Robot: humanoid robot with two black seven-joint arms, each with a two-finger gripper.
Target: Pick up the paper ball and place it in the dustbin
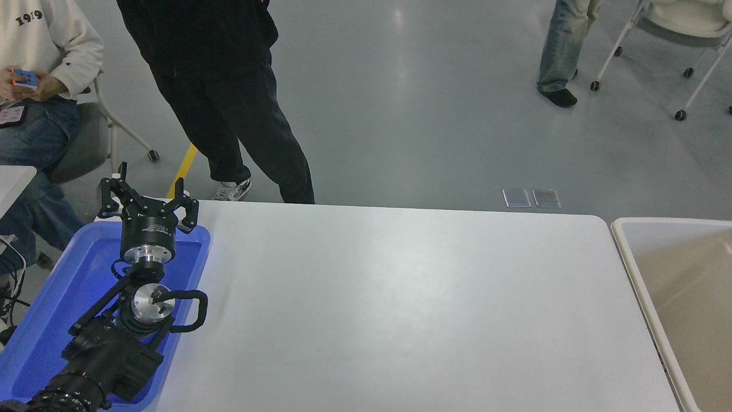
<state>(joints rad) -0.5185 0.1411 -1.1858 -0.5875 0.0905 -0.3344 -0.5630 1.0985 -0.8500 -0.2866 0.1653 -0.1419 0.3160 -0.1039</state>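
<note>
- The left tool (147, 197) hangs parked above the far end of a blue tray (40, 320), its fingers (106, 194) spread wide and holding nothing, touching nothing.
- The right tool is out of view; nothing of the right arm shows, so its state cannot be told.
- The paper ball appears nowhere: not on the white desk (400, 309), not in the tray, not in the visible part of the dustbin.
- The dustbin (629, 252) stands far to the right of the left tool, just beside the desk's right end, its pale rim and smooth tan inside showing; only part of its inside is in frame, and no ball lies in that part.
- Judged from the task alone, a wad of crumpled paper would be light, soft and easily crushed, with a creased surface that grips well; a gentle pinch across its middle should hold it.
- Whether the ball is already in the bin's hidden part or held out of frame cannot be settled.
- Beyond the desk, 1 person (229, 103) in black stands close; another (34, 86) sits at the far left.
</note>
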